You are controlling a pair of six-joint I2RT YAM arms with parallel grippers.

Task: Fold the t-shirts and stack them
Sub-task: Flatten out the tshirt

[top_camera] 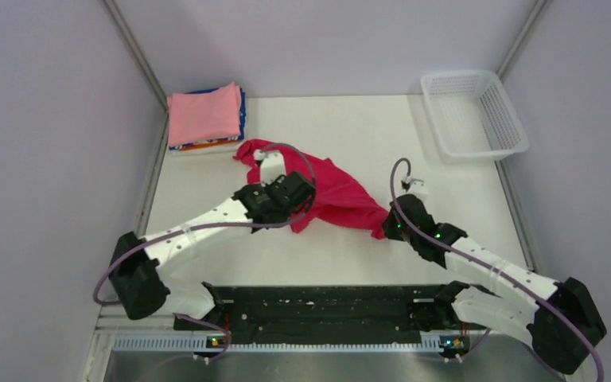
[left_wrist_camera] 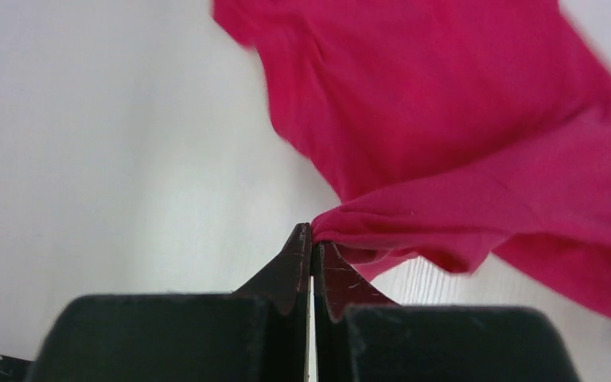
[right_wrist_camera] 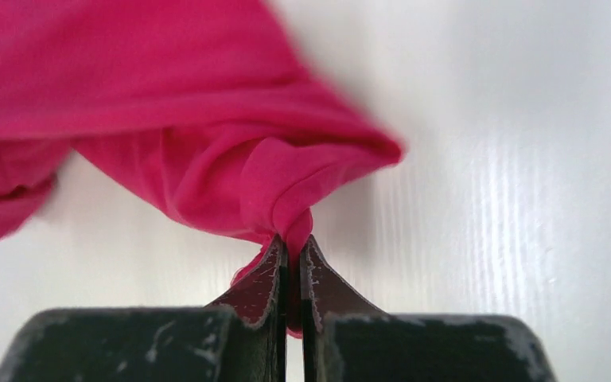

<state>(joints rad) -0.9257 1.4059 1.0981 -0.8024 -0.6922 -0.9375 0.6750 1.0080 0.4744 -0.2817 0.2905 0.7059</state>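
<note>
Apparently the black left gripper (left_wrist_camera: 312, 239) and the black right gripper (right_wrist_camera: 293, 248) each pinched an edge of the crumpled crimson-red cloth t-shirt (top_camera: 342, 195) in the middle of the white table (top_camera: 350, 127), probably to stretch it flat for folding.

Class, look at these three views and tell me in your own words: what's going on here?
Two robot arms hold a crumpled red t-shirt on the white table. The left gripper pinches one bunched edge, the right gripper another; it is not yet folded. A stack of folded shirts, pink on top, sits at the far left corner, a white mesh basket far right.
</note>
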